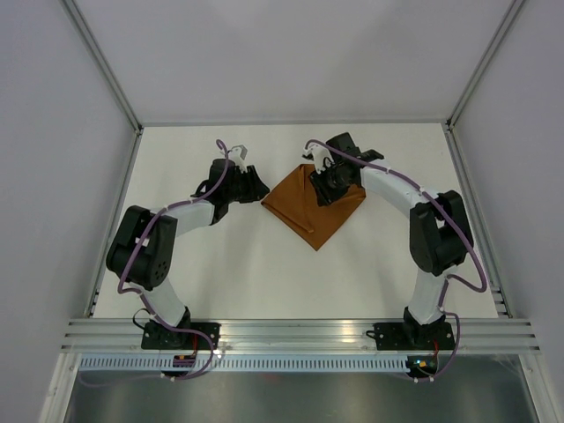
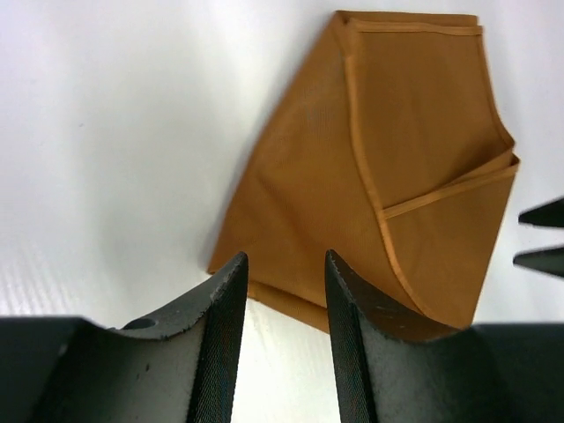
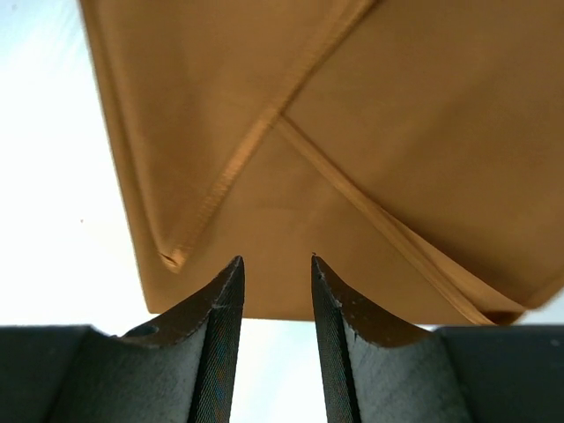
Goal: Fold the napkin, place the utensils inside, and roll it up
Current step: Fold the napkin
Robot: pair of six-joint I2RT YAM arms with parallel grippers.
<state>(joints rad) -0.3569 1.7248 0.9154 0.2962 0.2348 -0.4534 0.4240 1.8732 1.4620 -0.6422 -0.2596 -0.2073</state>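
Note:
The rust-orange napkin (image 1: 307, 209) lies folded on the white table, with hemmed flaps laid over each other. My left gripper (image 1: 258, 188) is open and empty, just left of the napkin's left corner; in the left wrist view its jaws (image 2: 284, 264) frame the napkin's near edge (image 2: 352, 176). My right gripper (image 1: 327, 189) is open and empty over the napkin's upper right part; in the right wrist view its tips (image 3: 275, 264) stand over the cloth (image 3: 308, 115). The right gripper's fingertips (image 2: 542, 236) show at the left wrist view's right edge. No utensils are in view.
The white table (image 1: 220, 273) is bounded by grey walls with metal posts at the back corners. An aluminium rail (image 1: 300, 333) runs along the near edge, where both arm bases are bolted. Purple cables run along both arms.

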